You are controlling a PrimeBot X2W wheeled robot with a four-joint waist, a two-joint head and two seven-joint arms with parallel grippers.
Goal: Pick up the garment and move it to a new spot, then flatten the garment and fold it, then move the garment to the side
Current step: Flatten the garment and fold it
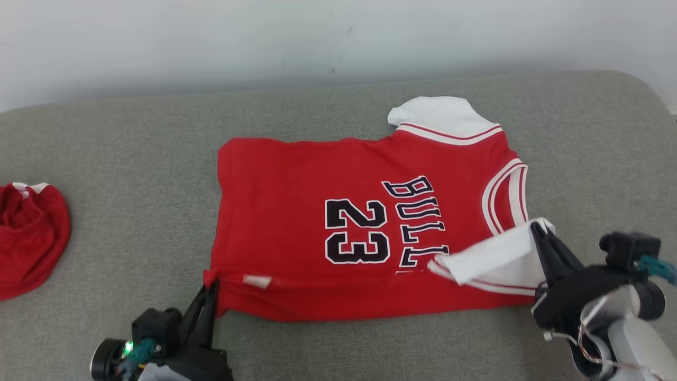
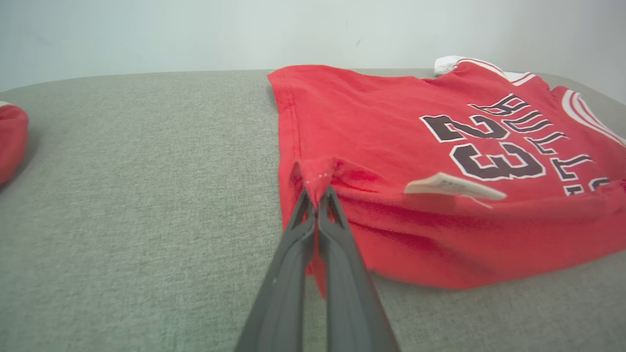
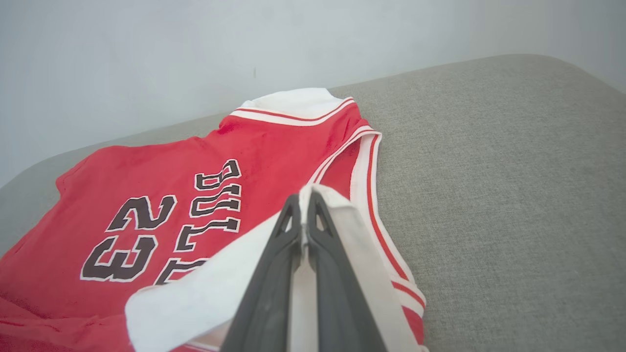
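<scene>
The garment (image 1: 317, 211) is a red jersey with white sleeves and black "BULLS 23" print, spread across the grey cushion. Its near edge is lifted and folded over. My left gripper (image 1: 211, 288) is shut on the jersey's near hem corner, seen in the left wrist view as a pinched red fold (image 2: 317, 178) between the dark fingers (image 2: 293, 264). My right gripper (image 1: 539, 230) is shut on the white near sleeve (image 1: 492, 262), which is pulled up over the print. The right wrist view shows that sleeve (image 3: 337, 230) clamped at the fingertips, with the garment (image 3: 161, 166) behind.
A second red garment (image 1: 29, 238) lies bunched at the cushion's left edge, also at the left border of the left wrist view as a red bundle (image 2: 10, 139). Bare grey cushion (image 1: 132, 174) spreads left and in front of the jersey. A pale wall (image 1: 317, 37) stands behind.
</scene>
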